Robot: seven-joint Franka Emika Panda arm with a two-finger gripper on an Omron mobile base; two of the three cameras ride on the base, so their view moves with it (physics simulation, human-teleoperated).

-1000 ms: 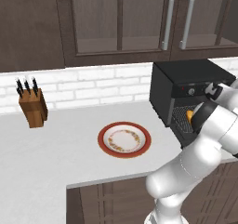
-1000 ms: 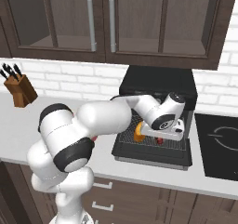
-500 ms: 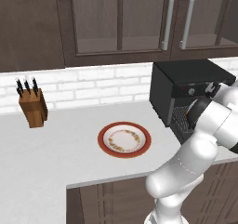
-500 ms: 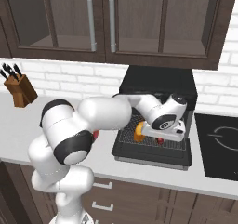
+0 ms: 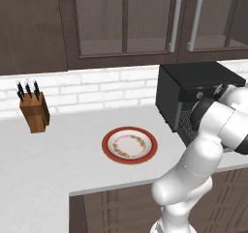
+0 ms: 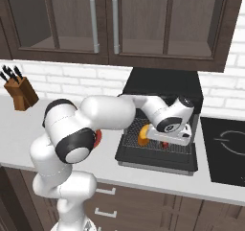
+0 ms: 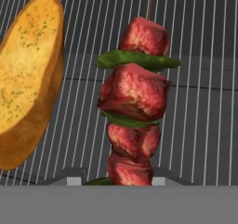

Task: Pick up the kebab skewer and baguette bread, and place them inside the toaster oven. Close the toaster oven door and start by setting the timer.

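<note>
A wooden knife block (image 5: 34, 112) with dark-handled knives stands near the back edge of the white counter (image 5: 63, 159), by the white brick backsplash (image 5: 97, 88). A red-rimmed plate (image 5: 129, 145) lies near the counter's front edge. Dark glass-fronted cabinets (image 5: 126, 24) hang above. A black cooktop (image 6: 225, 148) sits at the counter's right end.

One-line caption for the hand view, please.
Skewer over the oven rack, bread lying beside it.

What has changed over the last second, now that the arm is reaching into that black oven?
Very little. The hand has eased slightly further over the wire rack of the toaster oven, with the kebab skewer between its fingers, not let go. The baguette bread lies on the rack as before, the toaster oven door stays down, and the plate and knife block have not moved.
</note>
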